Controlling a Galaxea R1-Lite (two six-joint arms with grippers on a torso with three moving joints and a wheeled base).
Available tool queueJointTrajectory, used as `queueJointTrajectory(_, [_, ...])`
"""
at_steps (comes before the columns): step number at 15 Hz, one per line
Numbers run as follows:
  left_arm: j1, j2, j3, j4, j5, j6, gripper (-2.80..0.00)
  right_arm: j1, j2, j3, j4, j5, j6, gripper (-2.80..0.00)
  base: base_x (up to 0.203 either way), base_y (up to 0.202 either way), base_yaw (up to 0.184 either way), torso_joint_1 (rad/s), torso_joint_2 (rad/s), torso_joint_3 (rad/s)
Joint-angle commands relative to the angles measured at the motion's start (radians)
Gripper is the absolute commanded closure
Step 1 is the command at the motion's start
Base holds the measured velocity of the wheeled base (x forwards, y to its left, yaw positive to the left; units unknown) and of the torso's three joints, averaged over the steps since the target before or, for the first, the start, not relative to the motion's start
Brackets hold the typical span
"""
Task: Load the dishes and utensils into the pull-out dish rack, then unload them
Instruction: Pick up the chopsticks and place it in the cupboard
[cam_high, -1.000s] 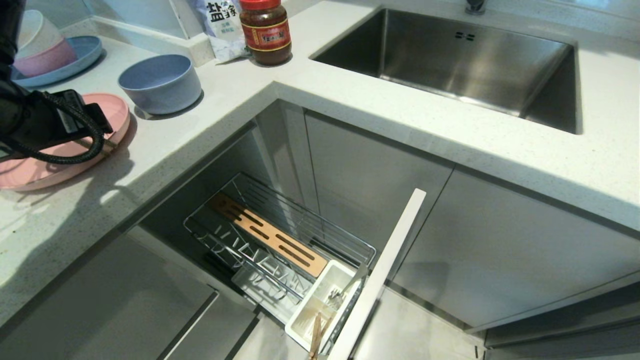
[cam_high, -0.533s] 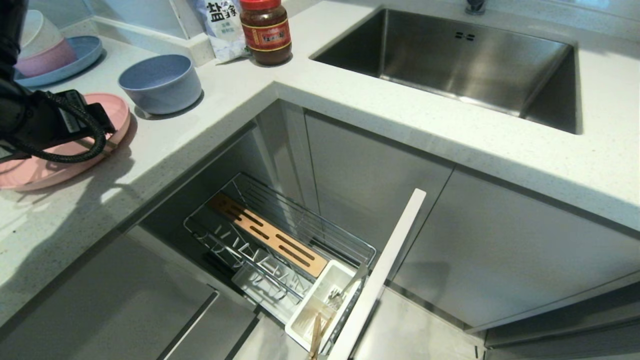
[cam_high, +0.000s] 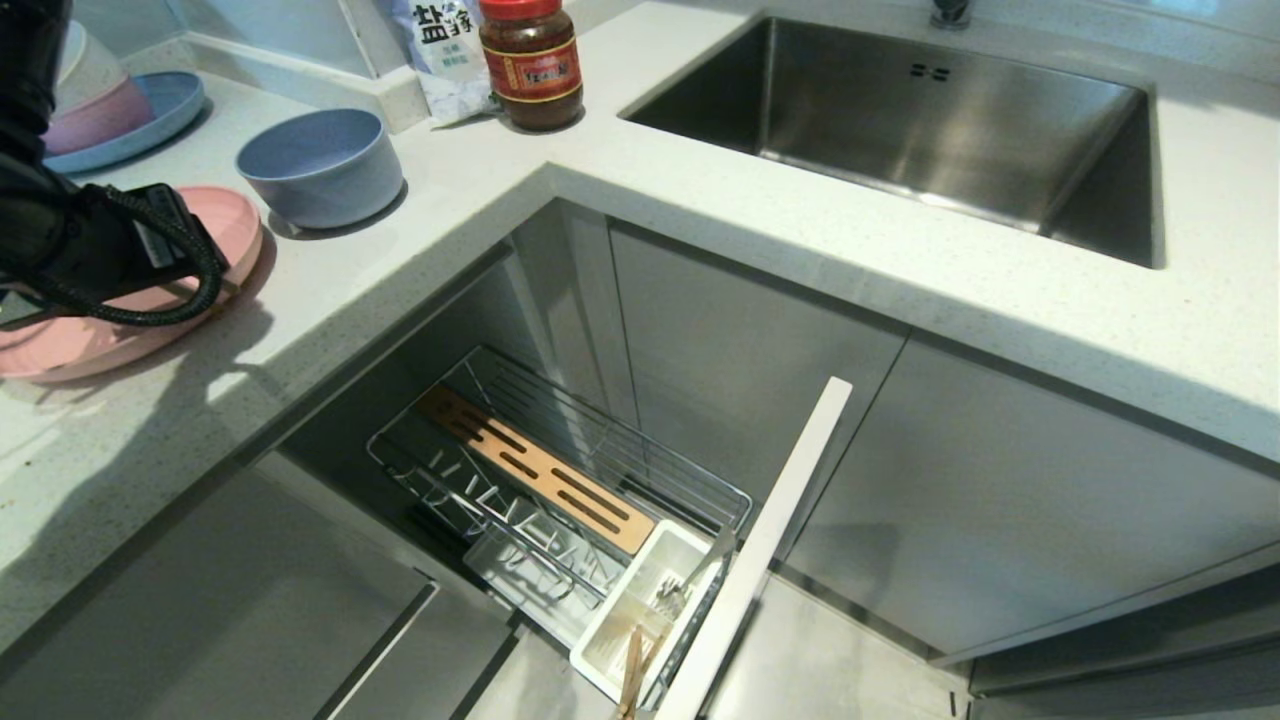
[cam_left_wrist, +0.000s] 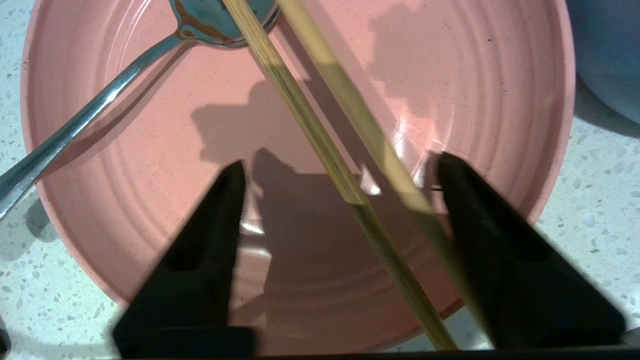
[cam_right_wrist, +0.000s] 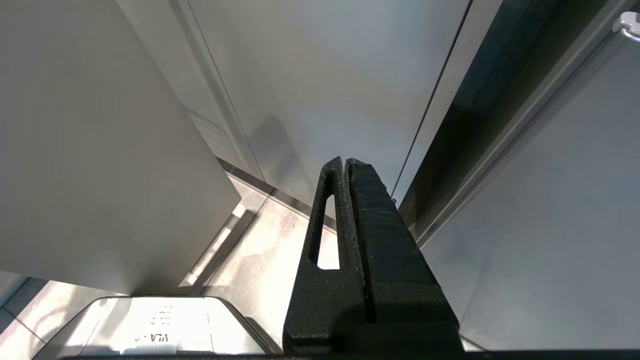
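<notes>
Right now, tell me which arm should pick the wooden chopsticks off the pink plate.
Left. Its pincer hangs open astride the light wooden chopsticks on the flat round pink plate; the right pincer is shut, down by the cabinets.

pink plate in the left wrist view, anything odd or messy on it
Slightly. On the pink plate two chopsticks lie side by side, passing over the bowl of the spoon, whose handle juts past the rim. The spoon bowl shows brownish residue. The left gripper hovers open, straddling the chopsticks. Nothing is spilled or broken.
</notes>
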Motion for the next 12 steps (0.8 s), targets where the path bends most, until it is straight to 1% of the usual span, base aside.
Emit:
queueJointTrajectory(1, [0.000, 0.001, -0.004, 0.004, 0.002, -0.003, 0.00, -0.001, -0.004, 0.002, -0.001, 0.000, 0.000, 0.00, 0.000, 0.000, 0.000, 0.000, 0.00, 0.000])
queueJointTrajectory(12, [0.000, -0.016, -0.006, 0.004, 0.008, -0.003, 0.00, 0.001, -0.004, 0.002, -0.001, 0.000, 0.000, 0.00, 0.000, 0.000, 0.000, 0.000, 0.00, 0.000])
